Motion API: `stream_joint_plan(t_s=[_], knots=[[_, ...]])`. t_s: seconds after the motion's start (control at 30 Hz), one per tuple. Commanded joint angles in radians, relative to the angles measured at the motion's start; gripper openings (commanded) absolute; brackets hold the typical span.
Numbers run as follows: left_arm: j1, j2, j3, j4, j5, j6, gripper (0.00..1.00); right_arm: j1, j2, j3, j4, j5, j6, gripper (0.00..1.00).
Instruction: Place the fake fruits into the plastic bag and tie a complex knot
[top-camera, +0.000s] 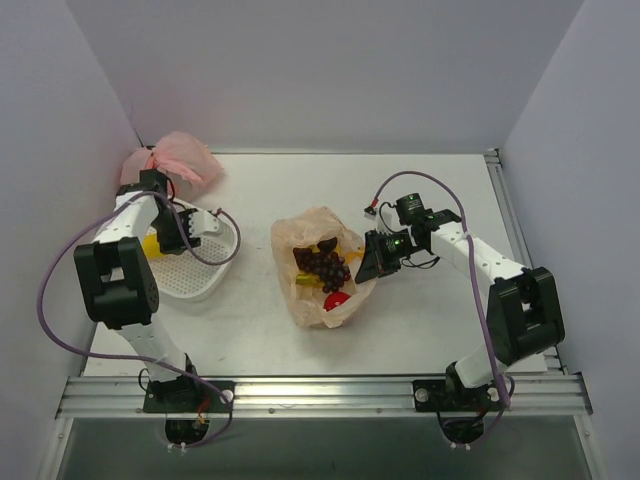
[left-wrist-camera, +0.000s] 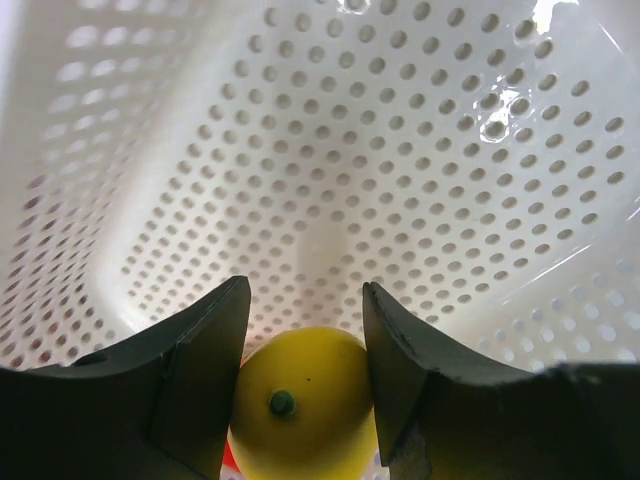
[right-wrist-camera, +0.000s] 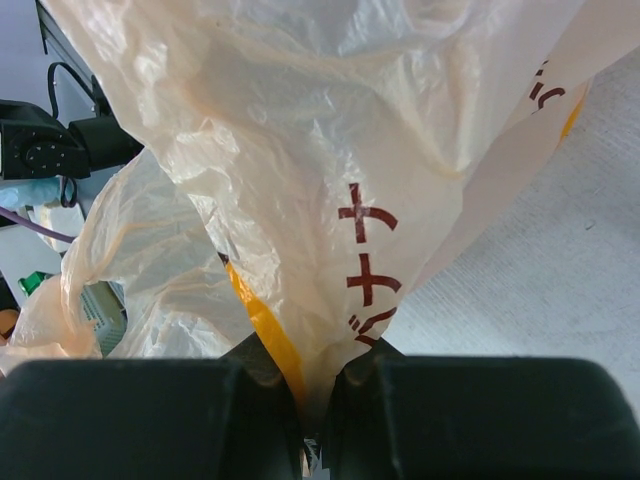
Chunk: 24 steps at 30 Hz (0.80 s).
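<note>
Leftward, the left gripper (left-wrist-camera: 305, 290) sits in the white basket (top-camera: 215, 285), jaws flanking a yellow fruit (left-wrist-camera: 300, 400); whether they grip it, I cannot tell. Midway along the counter (top-camera: 430, 180), the plastic bag (top-camera: 310, 230) lies lengthwise far-to-near, mouth upward, grapes (top-camera: 322, 265) inside; the right gripper (right-wrist-camera: 315, 375) is clamped on its right rim.

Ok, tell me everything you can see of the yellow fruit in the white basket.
The yellow fruit is smooth, glossy and rounded like a lemon, plastic by its look, with a small dark green dot on the end facing the left wrist camera. It lies low in the white perforated basket, between the fingers of the left gripper, which flank it closely on both sides; whether they press it is unclear.
</note>
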<state>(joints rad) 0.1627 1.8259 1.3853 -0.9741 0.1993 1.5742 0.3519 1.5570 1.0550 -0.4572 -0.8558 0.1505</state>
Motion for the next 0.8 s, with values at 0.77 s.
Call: stream_joint_plan(t_s=[0.77], knots=[[0.121, 0.047, 0.158, 0.057, 0.117, -0.158, 0.98, -0.007, -0.009, 0.017, -0.032, -0.023, -0.014, 0.00]])
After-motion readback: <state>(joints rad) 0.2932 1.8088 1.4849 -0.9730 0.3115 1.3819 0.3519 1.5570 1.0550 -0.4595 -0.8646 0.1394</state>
